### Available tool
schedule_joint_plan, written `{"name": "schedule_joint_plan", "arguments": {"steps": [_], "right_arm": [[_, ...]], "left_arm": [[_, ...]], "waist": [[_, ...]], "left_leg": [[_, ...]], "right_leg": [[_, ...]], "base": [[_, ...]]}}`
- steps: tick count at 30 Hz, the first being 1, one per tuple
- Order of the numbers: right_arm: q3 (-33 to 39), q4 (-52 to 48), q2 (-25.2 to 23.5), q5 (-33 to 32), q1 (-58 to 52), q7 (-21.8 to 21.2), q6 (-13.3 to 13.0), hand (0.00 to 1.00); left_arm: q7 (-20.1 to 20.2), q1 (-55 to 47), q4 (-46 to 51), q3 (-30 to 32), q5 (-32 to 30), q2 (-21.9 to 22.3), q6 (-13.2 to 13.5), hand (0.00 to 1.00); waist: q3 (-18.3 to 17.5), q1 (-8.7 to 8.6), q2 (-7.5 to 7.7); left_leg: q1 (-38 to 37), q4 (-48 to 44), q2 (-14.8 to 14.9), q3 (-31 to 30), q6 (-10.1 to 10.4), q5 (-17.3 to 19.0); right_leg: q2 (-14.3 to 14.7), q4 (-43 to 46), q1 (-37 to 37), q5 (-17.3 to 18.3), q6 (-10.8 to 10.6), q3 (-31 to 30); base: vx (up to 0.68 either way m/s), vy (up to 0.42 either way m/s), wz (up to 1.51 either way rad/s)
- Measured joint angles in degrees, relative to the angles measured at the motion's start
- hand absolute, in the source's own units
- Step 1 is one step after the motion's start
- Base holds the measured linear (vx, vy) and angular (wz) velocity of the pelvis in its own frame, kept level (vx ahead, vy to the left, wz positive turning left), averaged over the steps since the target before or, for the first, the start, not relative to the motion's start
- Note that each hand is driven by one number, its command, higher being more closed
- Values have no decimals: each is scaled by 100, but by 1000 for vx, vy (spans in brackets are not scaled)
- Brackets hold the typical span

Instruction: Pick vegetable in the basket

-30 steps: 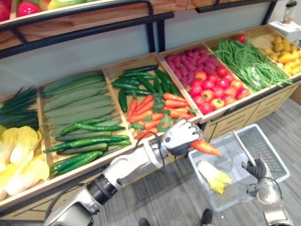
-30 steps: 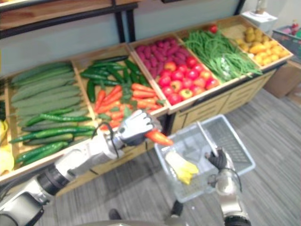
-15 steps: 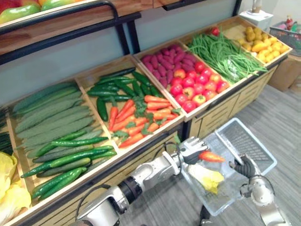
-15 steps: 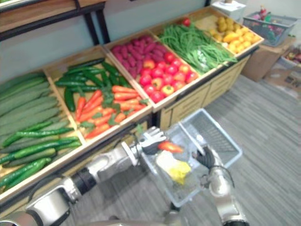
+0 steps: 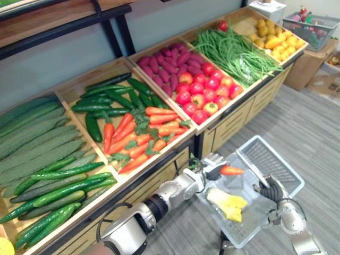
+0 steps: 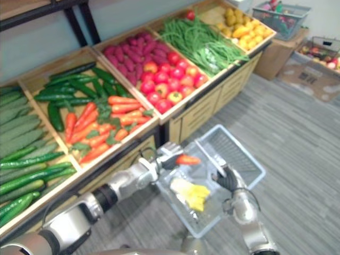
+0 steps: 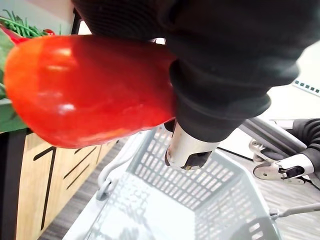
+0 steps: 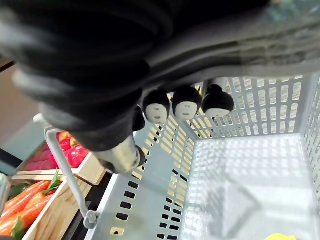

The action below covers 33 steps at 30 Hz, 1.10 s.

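Observation:
My left hand [image 5: 211, 166] is shut on an orange-red carrot [image 5: 231, 170] and holds it over the near-left part of the white plastic basket [image 5: 281, 169]. In the left wrist view the carrot [image 7: 85, 90] sits against the hand's dark cover, above the basket's mesh [image 7: 200, 200]. A yellow-green leafy vegetable [image 5: 227, 204] lies in the basket's bottom. My right hand [image 5: 272, 189] is shut on the basket's handle [image 8: 235, 35] at its right side, carrying the basket above the floor.
A wooden produce stand runs along the left and back with bins of cucumbers [image 5: 48, 175], carrots [image 5: 141, 133], red apples and purple roots [image 5: 196, 90], green beans [image 5: 239, 53] and yellow produce [image 5: 273, 37]. Another basket [image 5: 308, 21] stands on a box at far right.
The camera has swung to the right. My left hand has carried the carrot from the bin's front edge out over the basket.

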<state>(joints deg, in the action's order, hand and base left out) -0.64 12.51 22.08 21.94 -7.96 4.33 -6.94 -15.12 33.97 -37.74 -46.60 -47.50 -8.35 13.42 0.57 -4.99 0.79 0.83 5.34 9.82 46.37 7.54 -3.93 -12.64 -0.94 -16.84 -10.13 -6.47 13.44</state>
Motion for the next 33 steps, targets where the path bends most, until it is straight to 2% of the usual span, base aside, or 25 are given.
{"name": "schedule_joint_plan", "arguments": {"steps": [5, 14, 20, 33], "right_arm": [[-52, -1, 0, -1, 20, 2, 0, 100], [-206, -3, -9, -1, 81, 7, 0, 100], [-209, -4, -33, -4, 143, 20, 0, 100], [-211, 62, -61, -1, 215, 41, 1, 100]], "left_arm": [[-16, 21, -179, -14, 1, 182, -34, 100], [-29, 217, -367, -178, 2, 577, -34, 100], [-24, 218, -373, -514, 2, 791, -22, 100], [60, 197, -629, -887, 0, 898, 2, 100]], "waist": [[47, -120, 76], [63, -118, 91], [137, -117, 93], [208, -126, 96]], "left_leg": [[-7, -1, -4, 29, 22, 29], [-19, -22, 8, 76, 47, 77], [-18, -68, 15, 87, 59, 124], [-6, -58, 0, 45, 58, 129]], "right_leg": [[11, -17, -3, -10, -15, -59], [37, -50, -4, -12, -18, -107], [29, -52, 1, -12, -20, -121], [35, -83, 13, -14, -25, -111]], "base": [[-4, -5, -2], [-10, -9, -2], [-7, -4, -1], [0, 0, 0]]}}
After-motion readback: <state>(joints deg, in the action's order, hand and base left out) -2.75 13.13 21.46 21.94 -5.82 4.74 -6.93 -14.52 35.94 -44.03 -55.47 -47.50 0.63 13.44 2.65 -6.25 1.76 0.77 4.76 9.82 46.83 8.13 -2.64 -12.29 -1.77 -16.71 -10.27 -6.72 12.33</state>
